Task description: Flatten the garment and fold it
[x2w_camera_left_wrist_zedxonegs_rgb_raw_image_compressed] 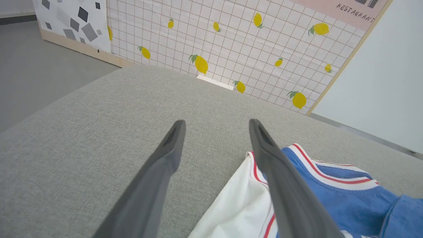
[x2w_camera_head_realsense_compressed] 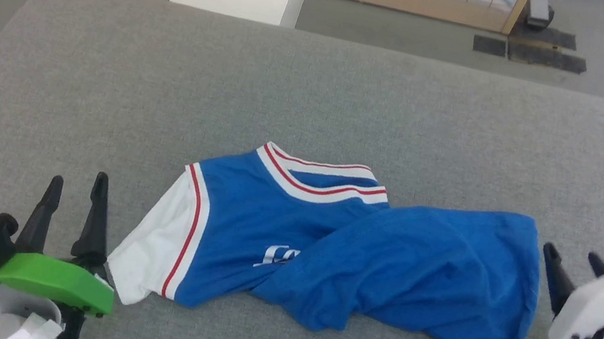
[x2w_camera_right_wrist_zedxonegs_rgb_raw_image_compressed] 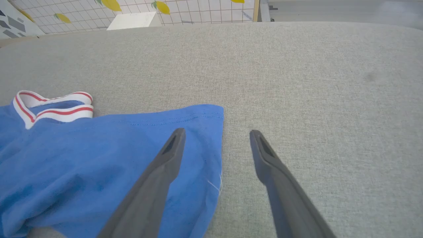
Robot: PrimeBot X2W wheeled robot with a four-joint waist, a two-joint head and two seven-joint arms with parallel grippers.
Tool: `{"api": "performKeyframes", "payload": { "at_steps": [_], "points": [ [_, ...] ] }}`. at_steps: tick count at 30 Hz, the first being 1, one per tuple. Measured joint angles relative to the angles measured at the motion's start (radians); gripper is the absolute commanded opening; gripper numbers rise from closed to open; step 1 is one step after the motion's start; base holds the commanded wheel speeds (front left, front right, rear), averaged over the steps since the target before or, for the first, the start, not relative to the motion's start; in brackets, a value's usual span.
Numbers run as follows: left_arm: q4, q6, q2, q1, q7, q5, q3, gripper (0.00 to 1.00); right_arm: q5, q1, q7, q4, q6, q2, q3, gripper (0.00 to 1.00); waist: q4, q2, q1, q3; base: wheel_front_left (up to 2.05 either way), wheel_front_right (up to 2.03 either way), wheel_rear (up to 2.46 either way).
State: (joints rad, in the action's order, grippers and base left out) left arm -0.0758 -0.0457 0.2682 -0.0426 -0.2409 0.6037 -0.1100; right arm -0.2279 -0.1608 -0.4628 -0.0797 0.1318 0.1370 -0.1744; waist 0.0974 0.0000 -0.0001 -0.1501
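While crumpled, garment (x2w_camera_head_realsense_compressed: 385, 259) between left gripper (x2w_camera_head_realsense_compressed: 79, 178), right gripper (x2w_camera_head_realsense_compressed: 572, 252)

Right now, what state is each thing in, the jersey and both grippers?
garment: crumpled, not flat; blue body bunched over part of the lettering, one white sleeve spread out.
left gripper: open, empty, beside the white sleeve.
right gripper: open, empty, by the blue hem edge.

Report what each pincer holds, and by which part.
Nothing is held. The left pincer and the right pincer both stand open, one beside each end of the jersey.
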Motion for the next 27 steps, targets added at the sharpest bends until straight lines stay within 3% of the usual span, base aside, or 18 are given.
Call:
{"api": "performKeyframes", "payload": {
  "at_steps": [11,21,22,23,24,27],
  "points": [
    [0.006,0.022,-0.027,-0.071,-0.012,-0.057,-0.009,1.00,0.062,-0.287,-0.407,-0.121,0.000,0.166,0.181,1.00,0.019,0.0000,0.0001,-0.116,0.00,0.00,0.00],
    [-0.016,0.046,-0.054,-0.093,-0.013,-0.060,-0.002,1.00,0.008,-0.336,-0.535,-0.151,0.000,0.230,0.356,1.00,0.054,0.0000,0.0001,-0.190,0.00,0.00,0.00],
    [-0.018,0.046,-0.056,-0.093,-0.013,-0.060,-0.001,1.00,-0.001,-0.338,-0.542,-0.151,0.000,0.235,0.360,0.87,0.055,0.0000,0.0001,-0.192,0.00,0.00,0.00],
    [-0.020,0.046,-0.058,-0.093,-0.013,-0.060,0.001,1.00,-0.013,-0.341,-0.543,-0.149,0.000,0.238,0.365,0.25,0.055,0.0000,0.0002,-0.193,0.00,0.00,0.00],
    [-0.022,0.046,-0.059,-0.094,-0.013,-0.062,0.002,1.00,-0.024,-0.342,-0.540,-0.144,0.000,0.244,0.373,0.00,0.053,0.0000,0.0001,-0.193,0.00,0.00,0.00],
    [-0.029,0.054,-0.066,-0.097,-0.013,-0.067,0.007,1.00,-0.057,-0.342,-0.503,-0.136,0.000,0.248,0.388,0.00,0.044,0.0000,0.0002,-0.186,0.00,0.00,0.00]
  ]
}}
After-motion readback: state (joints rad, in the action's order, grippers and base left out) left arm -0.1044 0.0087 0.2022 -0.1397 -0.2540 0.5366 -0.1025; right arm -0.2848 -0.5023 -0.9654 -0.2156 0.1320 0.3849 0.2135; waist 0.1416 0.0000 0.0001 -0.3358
